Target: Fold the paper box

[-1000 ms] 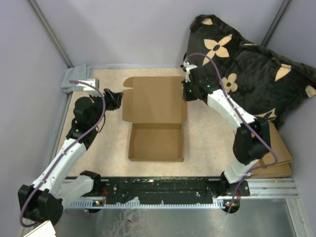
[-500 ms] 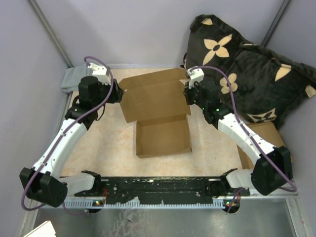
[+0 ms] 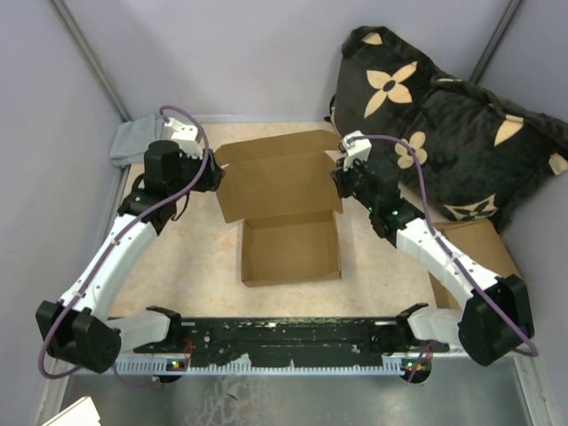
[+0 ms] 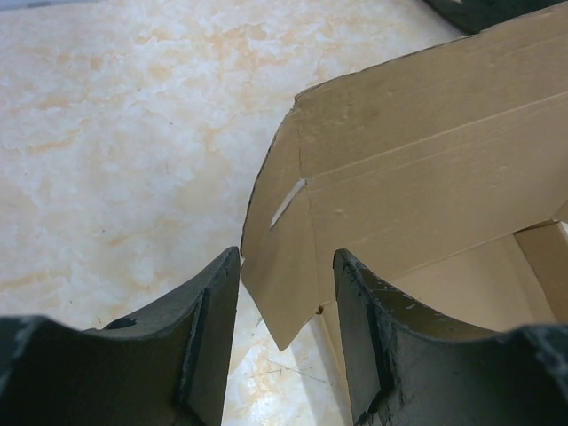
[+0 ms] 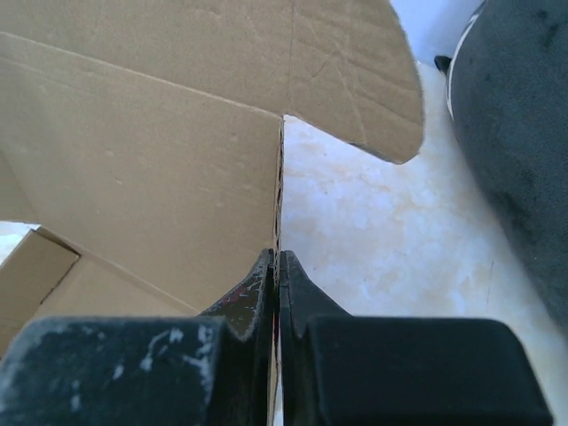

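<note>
At the paper box's (image 3: 288, 248) raised side edges, the right gripper (image 5: 278, 266) pinches cardboard tight while the left gripper (image 4: 286, 266) straddles a flap (image 4: 275, 222), jaws apart (best closed squarely before folding).

Black flowered cushion (image 3: 444, 115), grey cloth (image 3: 131, 142), flat cardboard stack (image 3: 497, 255)

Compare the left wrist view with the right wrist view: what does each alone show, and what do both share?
Left wrist only: the left gripper, jaws apart around a side flap of the paper box. Right wrist only: the right gripper pinched shut on a raised panel's edge, and a dark pillow. Both: the paper box and the marbled table.
</note>
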